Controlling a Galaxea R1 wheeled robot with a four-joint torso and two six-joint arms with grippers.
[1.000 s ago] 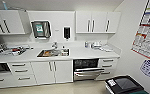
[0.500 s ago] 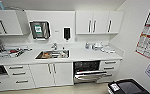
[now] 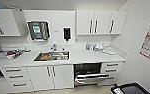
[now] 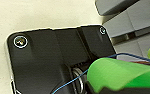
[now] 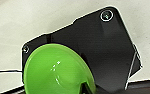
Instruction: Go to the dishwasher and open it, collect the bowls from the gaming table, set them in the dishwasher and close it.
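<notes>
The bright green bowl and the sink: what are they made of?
The bright green round bowl looks like glossy plastic or glazed ware: uniform colour, sharp white highlights inside. The rectangular sink set in the white countertop looks like stainless steel, grey and reflective.

Dishwasher (image 3: 88,74) sits under the counter (image 3: 91,56), right of centre, door part open. Drawers (image 3: 112,70) to its right, cupboard doors (image 3: 51,76) to its left. Sink (image 3: 51,56) set in the counter, left of the dishwasher. Wall cabinets (image 3: 101,22) above. Bowl (image 5: 56,70) close to the right wrist camera, in front of the wrist plate.
</notes>
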